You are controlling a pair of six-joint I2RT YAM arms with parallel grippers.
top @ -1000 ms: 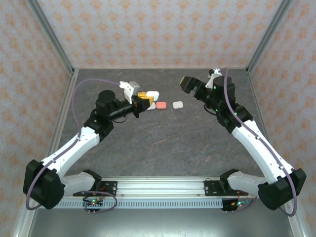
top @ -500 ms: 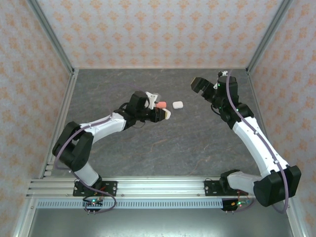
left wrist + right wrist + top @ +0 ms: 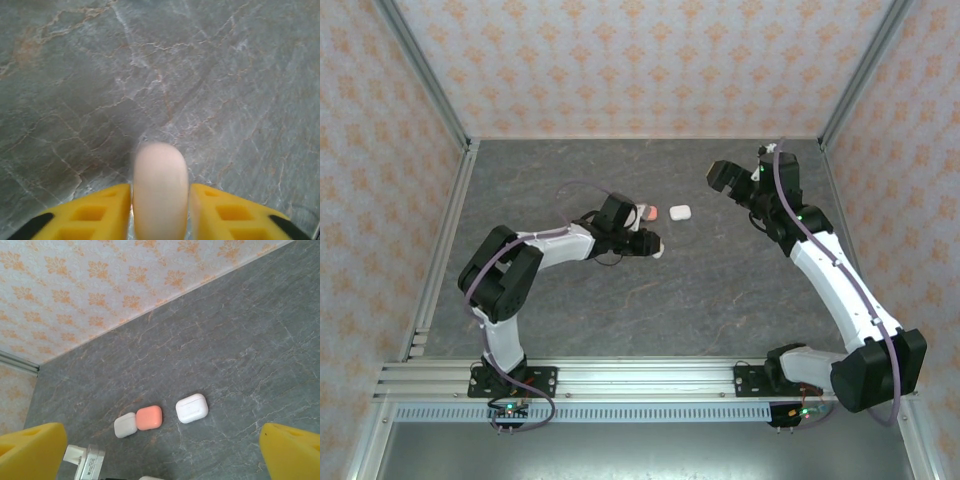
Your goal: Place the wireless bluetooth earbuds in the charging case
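Near the middle of the table (image 3: 720,300), your left gripper (image 3: 655,247) reaches toward the robot's right with a cream case (image 3: 160,190) standing between its yellow fingers (image 3: 95,215). That case's long axis runs straight out along the fingers, away from the wrist. The fingers sit close against both of its sides, but you cannot tell whether they press it or lie loose on it, nor whether it touches the stone.

Just beyond it, toward the back wall, lies a row of three more cases. A white case (image 3: 125,425) touches a pink case (image 3: 149,417), and a second white case (image 3: 192,408) lies a little apart. Your right gripper (image 3: 160,440) hovers over the far right of the table, jaws spread wide with nothing between them and well apart from the row. Your left arm is much the nearer to every case. You cannot tell whether earbuds sit inside any of them.

If you mean to set the cream case down, the bare stone ahead of the fingers and toward the near edge looks roomy. Watch the far side, where a swing would likely knock the pink case. The side walls stand well apart.
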